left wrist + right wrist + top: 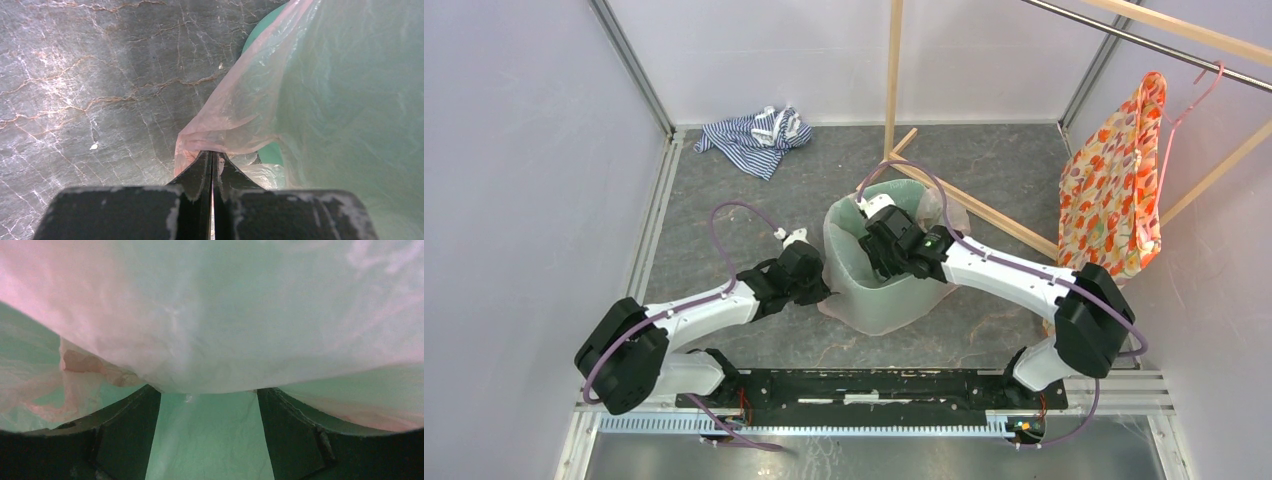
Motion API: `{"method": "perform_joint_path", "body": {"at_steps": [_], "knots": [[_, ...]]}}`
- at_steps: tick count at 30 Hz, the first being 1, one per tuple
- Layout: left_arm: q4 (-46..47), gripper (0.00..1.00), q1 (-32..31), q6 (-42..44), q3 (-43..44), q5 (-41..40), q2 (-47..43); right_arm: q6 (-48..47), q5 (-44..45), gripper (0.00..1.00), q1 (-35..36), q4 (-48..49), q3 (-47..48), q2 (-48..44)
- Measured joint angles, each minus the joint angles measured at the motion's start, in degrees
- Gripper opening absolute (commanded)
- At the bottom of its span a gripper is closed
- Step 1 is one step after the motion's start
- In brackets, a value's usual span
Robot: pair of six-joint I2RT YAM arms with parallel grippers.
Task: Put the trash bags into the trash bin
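Note:
The mint-green trash bin (902,192) stands mid-floor between my arms. The pale pink translucent trash bag (951,212) lies over its rim and down its outside. My left gripper (822,292) is at the bin's left outer wall, shut on a gathered edge of the bag (225,125), with the bin (272,152) just behind. My right gripper (876,262) reaches down inside the bin. In the right wrist view its jaws (207,392) are open and hold nothing, with bag film (210,315) draped over the fingertips (145,400) and the bin's lined green wall (207,440) between them.
A blue-white striped cloth (754,135) lies at the back left. An orange floral garment (1114,190) hangs on a pink hanger at the right, under a metal rail. A wooden frame (892,80) stands just behind the bin, with a slat on the floor.

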Motion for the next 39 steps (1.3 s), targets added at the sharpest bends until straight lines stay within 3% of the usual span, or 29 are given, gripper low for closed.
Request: {"method": "perform_joint_path", "body": {"at_steps": [11,19,30,39], "knots": [[0.1,0.02,0.0,0.0,0.0,0.0,0.5,-2.3,-3.1,0.81,0.0,-6.7,4.9,2.9],[0.2,0.02,0.0,0.0,0.0,0.0,0.5,-9.2,-6.9,0.78,0.0,-11.4,9.7,5.9],[0.1,0.02,0.0,0.2,0.2,-0.1,0.7,-21.0,-7.2,0.76,-0.2,-5.2,6.5,7.1],[-0.1,0.02,0.0,0.2,0.2,-0.2,0.7,-23.3,-7.3,0.76,-0.8,0.0,1.6,7.1]]}}
